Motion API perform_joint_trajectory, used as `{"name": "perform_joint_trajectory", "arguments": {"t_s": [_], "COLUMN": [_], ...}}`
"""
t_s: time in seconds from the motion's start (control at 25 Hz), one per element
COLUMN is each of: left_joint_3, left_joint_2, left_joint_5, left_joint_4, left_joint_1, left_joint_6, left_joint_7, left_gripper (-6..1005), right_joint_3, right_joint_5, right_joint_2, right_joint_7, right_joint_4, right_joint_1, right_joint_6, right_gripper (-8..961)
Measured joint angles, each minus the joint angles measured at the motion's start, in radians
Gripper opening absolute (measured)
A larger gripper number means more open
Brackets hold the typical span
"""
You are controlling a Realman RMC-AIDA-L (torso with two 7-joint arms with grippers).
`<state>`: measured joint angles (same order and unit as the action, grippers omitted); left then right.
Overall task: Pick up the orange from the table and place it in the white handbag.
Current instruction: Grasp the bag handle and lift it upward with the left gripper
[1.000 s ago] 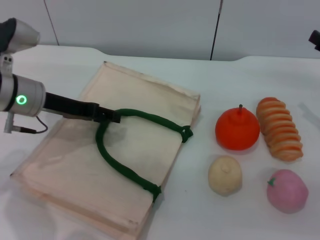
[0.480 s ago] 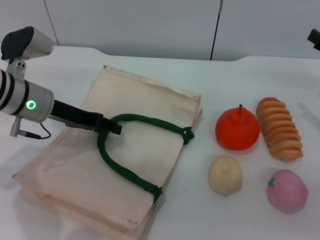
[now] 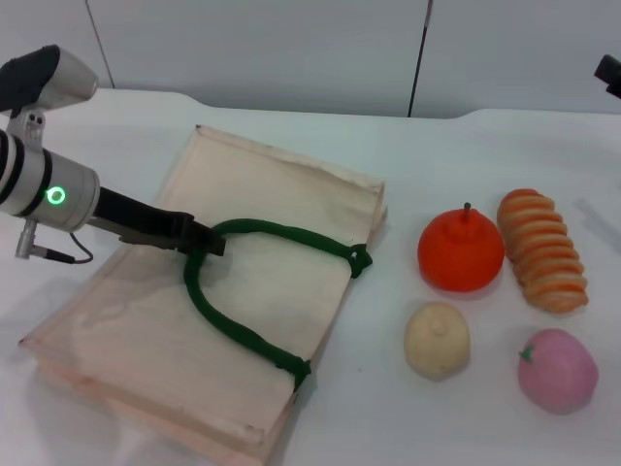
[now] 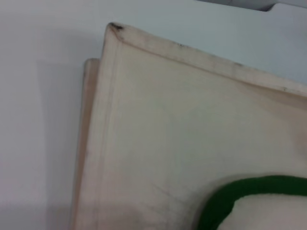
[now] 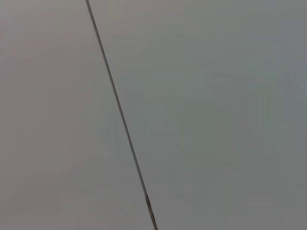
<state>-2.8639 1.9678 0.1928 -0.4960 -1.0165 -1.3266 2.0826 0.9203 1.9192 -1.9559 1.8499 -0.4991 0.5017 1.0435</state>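
The orange (image 3: 460, 250), round and bright orange-red with a short dark stem, sits on the white table (image 3: 388, 155) to the right of the bag. The white handbag (image 3: 243, 204) lies flat at the left centre, its dark green rope handle (image 3: 233, 325) looped across the top. It also shows in the left wrist view (image 4: 182, 124), with the handle (image 4: 240, 191) at the edge. My left gripper (image 3: 206, 243) is closing on the handle at the loop's left end. Only a dark tip of my right gripper (image 3: 611, 74) shows at the far right edge, well away from the orange.
A ridged orange-and-cream loaf (image 3: 543, 249) lies right beside the orange. A cream round bun (image 3: 437, 340) sits in front of the orange and a pink round fruit (image 3: 557, 370) at the front right. A grey wall stands behind the table.
My left gripper, closing on the green handle, has shifted a little towards me and left. The bag has shifted slightly with it. The fruits have not moved.
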Motion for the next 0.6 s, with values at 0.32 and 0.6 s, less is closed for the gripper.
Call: {"name": "perform_joint_trajectory", "arguments": {"t_s": [0.32,0.6], "left_joint_3": [0.000,0.000], "left_joint_2": [-0.001,-0.001], "left_joint_5": [0.039,0.071], "left_joint_4": [0.002,0.005], "left_joint_1": [-0.023,-0.032], "left_joint_6": [0.008,0.024], "left_joint_7": [0.030,0.055], "left_gripper": [432,311], "right_joint_3": [-0.009,-0.010], "right_joint_5": [0.000,0.000], "right_joint_2": [0.000,0.000], "right_joint_7": [0.000,0.000], "right_joint_4": [-0.001,-0.001], "right_joint_1": [0.000,0.000], "right_joint_6": [0.013,0.027], "right_gripper": [889,888]}}
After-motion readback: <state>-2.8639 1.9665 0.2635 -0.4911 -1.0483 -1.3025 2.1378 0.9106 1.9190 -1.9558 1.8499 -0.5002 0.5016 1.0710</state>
